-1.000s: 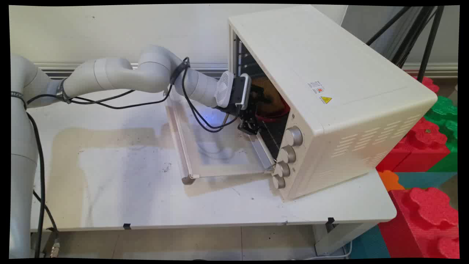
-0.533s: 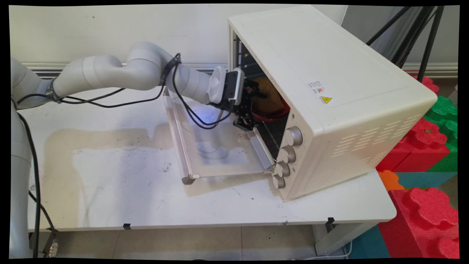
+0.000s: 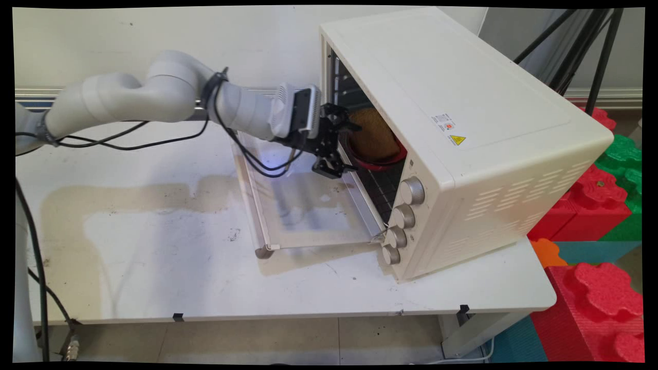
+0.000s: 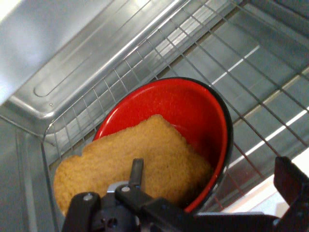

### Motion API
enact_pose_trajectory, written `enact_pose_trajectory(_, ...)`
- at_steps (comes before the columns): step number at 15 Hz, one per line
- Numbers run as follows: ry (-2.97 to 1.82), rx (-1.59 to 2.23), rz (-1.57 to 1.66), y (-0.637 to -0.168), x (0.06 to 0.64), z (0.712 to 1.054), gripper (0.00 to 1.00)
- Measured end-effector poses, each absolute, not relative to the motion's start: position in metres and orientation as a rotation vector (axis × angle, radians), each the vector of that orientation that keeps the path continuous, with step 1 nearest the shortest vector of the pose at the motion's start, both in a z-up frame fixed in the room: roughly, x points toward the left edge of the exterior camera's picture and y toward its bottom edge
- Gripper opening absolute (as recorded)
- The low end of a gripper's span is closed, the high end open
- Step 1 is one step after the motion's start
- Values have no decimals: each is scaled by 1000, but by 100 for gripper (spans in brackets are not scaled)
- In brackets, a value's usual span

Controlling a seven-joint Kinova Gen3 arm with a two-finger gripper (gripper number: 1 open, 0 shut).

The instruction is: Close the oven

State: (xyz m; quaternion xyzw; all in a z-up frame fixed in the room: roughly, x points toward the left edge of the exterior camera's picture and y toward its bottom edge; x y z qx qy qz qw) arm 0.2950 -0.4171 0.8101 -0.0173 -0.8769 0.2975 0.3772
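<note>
Spread wide and holding nothing, the tool [image 3: 333, 146] sits at the mouth of the oven [image 3: 452, 128], just outside the opening and above the hinge end of the let-down door [image 3: 303, 210]. Right in front of it, inside the oven, a red bowl [image 4: 193, 111] stands on the wire rack [image 4: 270, 77], with a thick brown slab of what looks like bread [image 4: 140, 159] leaning in it and poking out over the rim. I'd guess the bowl stands toward the front of the rack so it stays within reach from the doorway. The door lies flat on the white counter [image 3: 180, 267], which gives the arm a clear way in from the left. From across the room you mostly see the cream box, its four knobs [image 3: 403, 216] at the near corner, and only a sliver of red and brown in the dark opening. Looking along the tool instead, you get the bowl's full round, the rack's grid under it and the shiny oven wall [image 4: 67, 58] behind, with one finger [image 4: 294, 181] off to the far side, well clear of the bowl.
</note>
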Motion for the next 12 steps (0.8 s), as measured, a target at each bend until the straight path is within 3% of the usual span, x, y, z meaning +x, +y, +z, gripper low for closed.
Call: enact_pose_trajectory(12, -2198, 42, 738, -364, 354, 841, 100)
